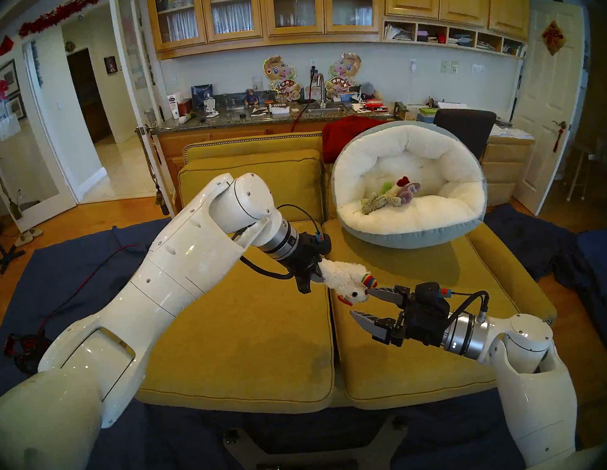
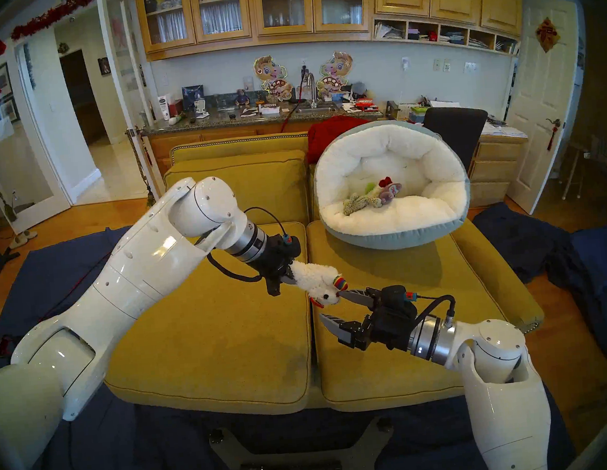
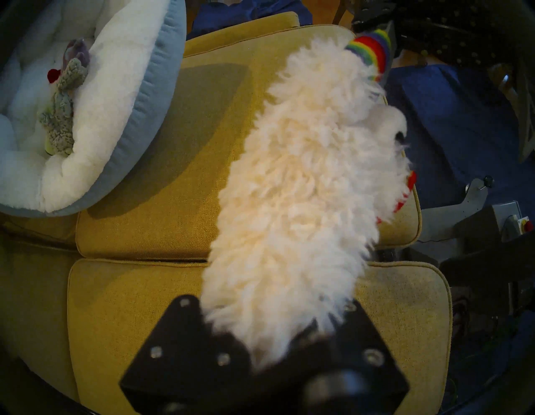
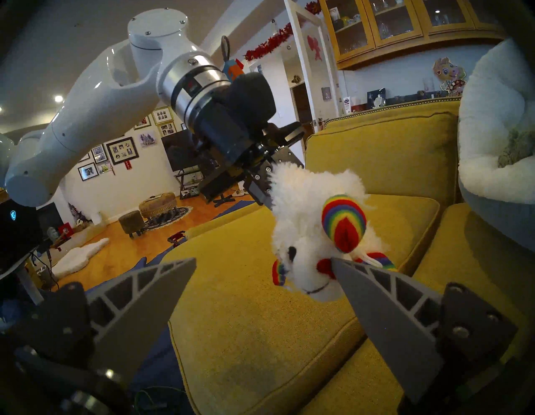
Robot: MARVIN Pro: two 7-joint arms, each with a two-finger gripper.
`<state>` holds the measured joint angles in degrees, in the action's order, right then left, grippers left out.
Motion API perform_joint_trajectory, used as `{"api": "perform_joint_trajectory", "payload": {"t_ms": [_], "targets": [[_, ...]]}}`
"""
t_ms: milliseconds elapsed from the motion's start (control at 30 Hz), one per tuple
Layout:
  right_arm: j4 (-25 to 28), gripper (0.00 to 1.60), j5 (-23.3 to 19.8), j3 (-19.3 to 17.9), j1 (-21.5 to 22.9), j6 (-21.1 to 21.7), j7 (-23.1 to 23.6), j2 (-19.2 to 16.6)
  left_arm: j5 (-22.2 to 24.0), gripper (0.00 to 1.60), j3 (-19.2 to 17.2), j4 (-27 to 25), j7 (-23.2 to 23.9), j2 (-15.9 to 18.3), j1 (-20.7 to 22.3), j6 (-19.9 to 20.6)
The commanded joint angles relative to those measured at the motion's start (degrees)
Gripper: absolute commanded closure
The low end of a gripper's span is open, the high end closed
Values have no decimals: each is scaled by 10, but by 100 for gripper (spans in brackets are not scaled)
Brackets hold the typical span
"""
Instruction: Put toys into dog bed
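Left gripper (image 1: 315,277) clamps fluffy white plush lamb with rainbow ears (image 1: 344,278) above mustard-yellow sofa cushions (image 1: 237,330); right gripper (image 1: 365,304) wide open, empty.

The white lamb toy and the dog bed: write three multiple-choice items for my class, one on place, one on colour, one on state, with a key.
1. Where is the white lamb with rainbow ears?
A. Inside the dog bed
B. Hanging from the left gripper above the yellow sofa cushions
C. On the floor

2. What colour is the dog bed's outside?
A. Grey-blue
B. Red
C. Black

3. How is the right gripper?
A. Shut on the lamb
B. Shut, empty
C. Open

Key: B, the left gripper clamps its rear over the yellow sofa cushions; A, the dog bed shows a grey-blue rim; C, the right gripper has spread fingers.
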<state>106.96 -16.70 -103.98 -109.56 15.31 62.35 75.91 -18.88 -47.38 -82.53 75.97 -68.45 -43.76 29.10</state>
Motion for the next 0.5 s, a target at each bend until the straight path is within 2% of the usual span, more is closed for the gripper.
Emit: {"api": "perform_joint_trajectory", "payload": {"t_ms": [0, 300, 467], "targets": [[15, 0, 5, -5, 14, -15, -8, 0, 3, 160, -5, -14, 8, -2, 17, -5], [41, 0, -10, -38, 3, -1, 0, -5, 0, 160, -8, 6, 5, 4, 18, -15], [44, 0, -8, -45, 3, -1, 0, -5, 0, 160, -10, 10, 6, 3, 18, -18]]}}
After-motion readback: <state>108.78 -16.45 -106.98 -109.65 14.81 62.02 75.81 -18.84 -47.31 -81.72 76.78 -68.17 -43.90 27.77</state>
